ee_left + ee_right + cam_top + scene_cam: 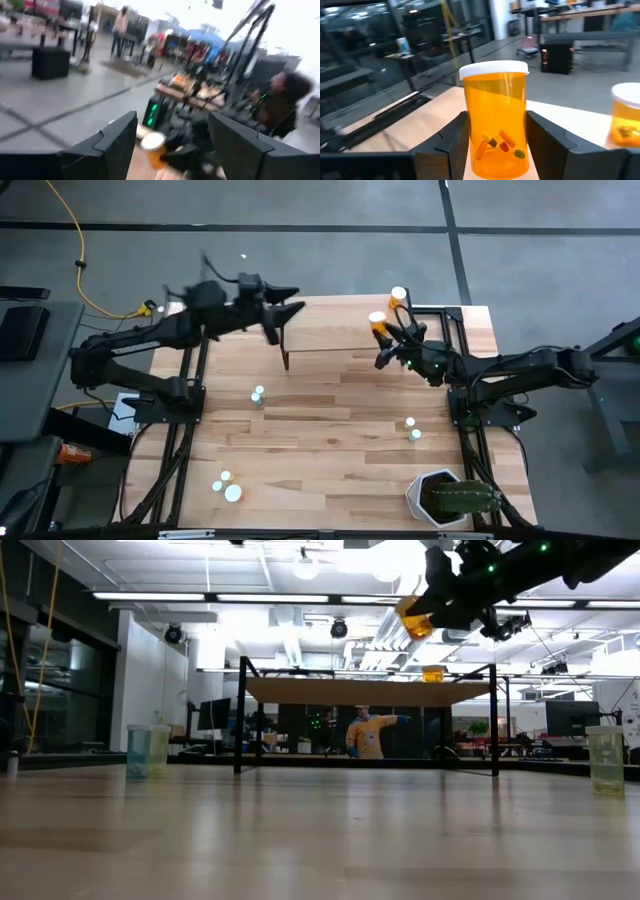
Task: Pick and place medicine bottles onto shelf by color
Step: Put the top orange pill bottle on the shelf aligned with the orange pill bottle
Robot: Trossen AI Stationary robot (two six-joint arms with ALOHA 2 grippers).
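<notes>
- The right gripper [495, 145] has its two dark fingers closed on the lower body of an orange medicine bottle [496, 120], which stands upright between them, white cap on top and a few pills showing at its base.
- In the low view this held bottle hangs above the shelf [365, 692], near its right end, clearly off the board (I cannot tell exactly how high).
- A second orange bottle [398, 298] already stands on the shelf at that same end; in the right wrist view it shows just beside the held one, apart from it.
- The step in hand looks like bringing the two grippers together at the held bottle; orange is being gathered at the shelf's right end.
- The next move calls for the left gripper to come over to the bottle, which the right gripper keeps holding up.
- The left gripper [170, 145] hovers over the shelf's left end with its fingers part open and nothing between them.
- Blue and green bottles remain on the tabletop [330, 430], among them a pale blue bottle [148, 750] and a green bottle [606, 758].
</notes>
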